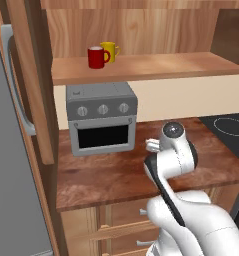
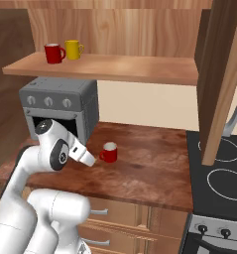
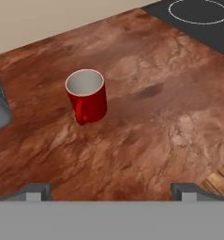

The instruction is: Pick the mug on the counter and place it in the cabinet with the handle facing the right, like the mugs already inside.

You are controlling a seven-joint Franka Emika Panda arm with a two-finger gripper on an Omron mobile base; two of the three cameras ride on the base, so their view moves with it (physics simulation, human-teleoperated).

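The red mug (image 3: 86,95) stands upright on the reddish-brown counter (image 3: 151,131), pale inside showing. Its red loop handle (image 3: 80,115) points toward my hand. From the right base view the mug (image 2: 109,152) sits to the right of the toaster oven, just right of my gripper (image 2: 89,159). My gripper (image 3: 111,191) is open, above the counter and short of the mug, with nothing between its fingers. The wall cabinet's shelf board (image 2: 130,68) holds another red mug (image 2: 53,53) and a yellow mug (image 2: 73,49), both with handles to the right.
A grey toaster oven (image 1: 101,117) stands on the counter's left under the shelf. A black stovetop (image 2: 220,168) borders the counter on the right. The cabinet's open door (image 2: 221,74) hangs above the stove. A grey fridge (image 1: 11,160) is at far left.
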